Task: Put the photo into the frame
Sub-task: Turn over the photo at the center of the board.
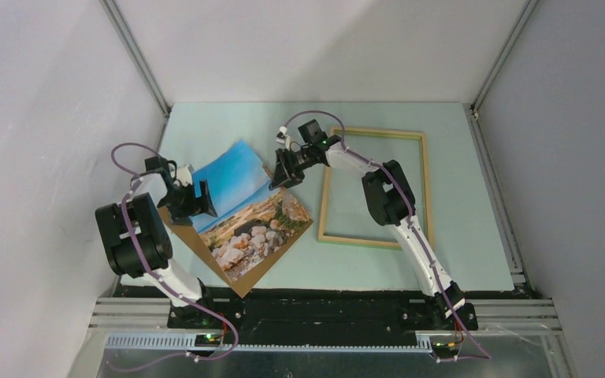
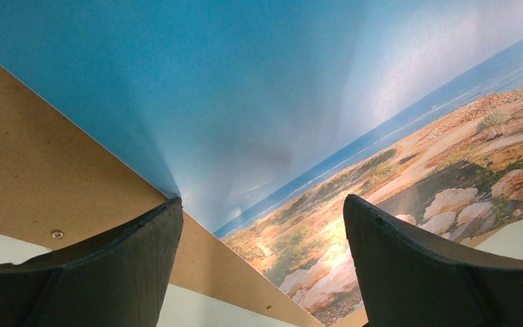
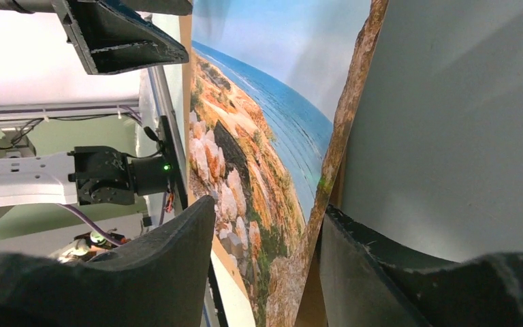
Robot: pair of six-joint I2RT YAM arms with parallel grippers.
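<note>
The photo (image 1: 244,209), a sea and rock landscape, lies tilted left of the table's middle. It rests over a brown board (image 1: 201,253) that shows along its lower left edge. Its blue sky end curls upward. My left gripper (image 1: 203,198) is open at the photo's left edge; in the left wrist view its jaws (image 2: 262,211) stand wide apart over the print (image 2: 279,102) and board (image 2: 41,170). My right gripper (image 1: 282,172) is open at the photo's right edge; the raised edge (image 3: 327,177) stands between its jaws (image 3: 269,211), against the right finger. The frame (image 1: 386,131) lies flat at the right, showing light wood.
The right arm reaches over the frame's left part. Grey walls and aluminium posts (image 1: 138,59) close in the table on three sides. A black strip (image 1: 323,295) runs along the near edge by the arm bases. The left gripper also shows in the right wrist view (image 3: 122,34).
</note>
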